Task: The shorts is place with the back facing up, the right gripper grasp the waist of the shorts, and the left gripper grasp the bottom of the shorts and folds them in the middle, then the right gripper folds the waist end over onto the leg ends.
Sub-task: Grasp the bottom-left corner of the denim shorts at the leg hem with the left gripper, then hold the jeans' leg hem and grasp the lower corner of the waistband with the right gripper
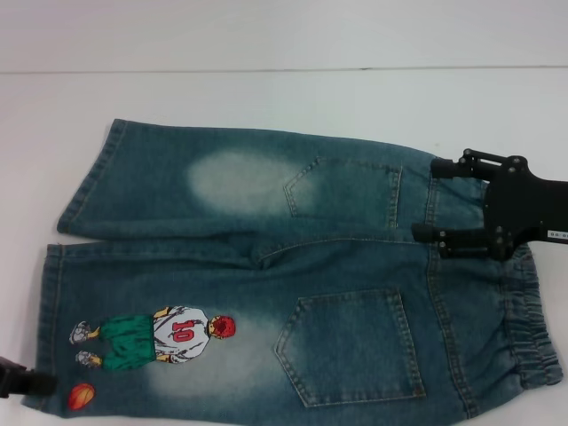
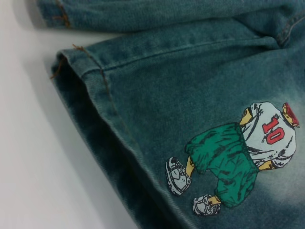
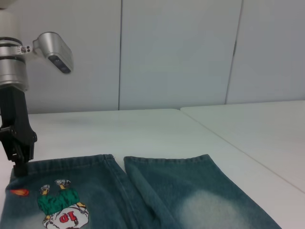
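The shorts (image 1: 266, 266) lie flat with the back pockets up and the leg ends (image 1: 53, 302) at the left. The gathered waist (image 1: 537, 337) is at the right. My right gripper (image 1: 433, 201) hovers open over the far half of the waist end, with denim showing between its two fingers. Only the tip of my left gripper (image 1: 25, 383) shows at the near left corner, beside the hem with the orange ball (image 1: 81, 396). The right wrist view shows that left gripper (image 3: 20, 167) standing upright at the hem by the ball (image 3: 18, 192). The left wrist view shows the hem (image 2: 90, 95) and the numbered cartoon player (image 2: 238, 152).
The white table (image 1: 266, 98) extends behind and to the left of the shorts. A second white table surface (image 3: 267, 129) stands beyond a gap on one side, with a plain panelled wall (image 3: 176, 52) behind.
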You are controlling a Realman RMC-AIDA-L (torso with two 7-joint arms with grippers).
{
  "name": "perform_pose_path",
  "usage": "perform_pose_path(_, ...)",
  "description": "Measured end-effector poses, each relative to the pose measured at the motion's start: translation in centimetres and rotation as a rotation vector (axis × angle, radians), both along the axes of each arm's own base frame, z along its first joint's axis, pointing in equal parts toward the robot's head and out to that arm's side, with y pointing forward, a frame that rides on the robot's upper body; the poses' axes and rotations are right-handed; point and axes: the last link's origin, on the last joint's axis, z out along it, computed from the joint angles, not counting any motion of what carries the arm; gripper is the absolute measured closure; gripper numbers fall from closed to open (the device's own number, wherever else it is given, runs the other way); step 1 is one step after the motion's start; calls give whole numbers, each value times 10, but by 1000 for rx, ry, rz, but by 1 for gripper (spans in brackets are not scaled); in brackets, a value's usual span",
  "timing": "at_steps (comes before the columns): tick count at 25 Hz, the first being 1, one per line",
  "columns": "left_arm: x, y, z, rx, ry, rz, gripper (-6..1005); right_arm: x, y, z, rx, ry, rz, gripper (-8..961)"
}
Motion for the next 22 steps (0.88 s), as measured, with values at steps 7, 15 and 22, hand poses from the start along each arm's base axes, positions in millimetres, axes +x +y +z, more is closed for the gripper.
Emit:
perform_pose_path(7,-1,1,0,0,5,0,895,2,-4,3,-11,16,-14,52)
perform_pose_path(15,2,3,-2,-5,0,-8,983,7,-11,40,-50,-176,-192,53)
perform_pose_path(22,3,5,-1,-7,1,-15,983,7,-22,67,-285,-428,-370,55)
